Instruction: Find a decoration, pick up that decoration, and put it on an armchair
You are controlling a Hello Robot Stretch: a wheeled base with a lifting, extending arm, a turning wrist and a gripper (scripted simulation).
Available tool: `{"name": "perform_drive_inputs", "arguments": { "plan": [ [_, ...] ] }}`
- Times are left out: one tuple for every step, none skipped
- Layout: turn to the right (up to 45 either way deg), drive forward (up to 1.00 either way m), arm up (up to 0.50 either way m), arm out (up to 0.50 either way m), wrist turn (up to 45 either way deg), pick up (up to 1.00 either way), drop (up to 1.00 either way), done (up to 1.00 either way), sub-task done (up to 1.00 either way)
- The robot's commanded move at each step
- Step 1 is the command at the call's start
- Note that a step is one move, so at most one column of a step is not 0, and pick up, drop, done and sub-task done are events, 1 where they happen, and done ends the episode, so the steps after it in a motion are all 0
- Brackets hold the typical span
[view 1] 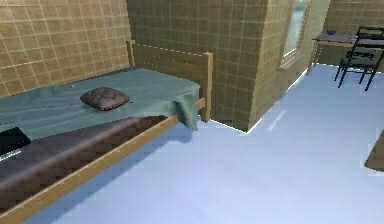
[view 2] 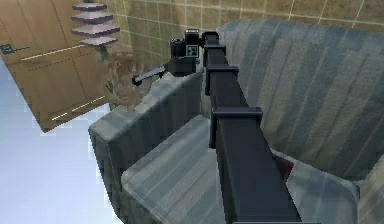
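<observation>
The arm (view 2: 240, 140) reaches across the grey armchair (view 2: 310, 90), with the hand (view 2: 145, 76) just past its armrest. A mottled brown lump (view 2: 118, 75), possibly the decoration, sits at the fingertips. I cannot tell whether the hand grasps it.

My dark square bar of an arm (view 2: 240, 140) rises from the arm side view's bottom edge and is stretched well out, stepping narrower toward its far end. There sit my two small white marker squares (view 2: 188, 48). Beside them my dark two-finger gripper (view 2: 142, 76) points toward the view's left, with its thin fingers (view 2: 152, 73) roughly level. I cannot tell whether it holds anything.
</observation>
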Motion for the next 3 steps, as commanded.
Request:
{"name": "perform_drive_inputs", "arguments": {
  "plan": [
    [0.0, 0.00, 0.00, 0.00, 45.0, 0.00, 0.00, 0.00, 0.00],
    [0.0, 0.00, 0.00, 0.00, 45.0, 0.00, 0.00, 0.00, 0.00],
    [0.0, 0.00, -0.18, 0.00, 0.0, 0.00, 0.00, 0.00, 0.00]
  ]
}}
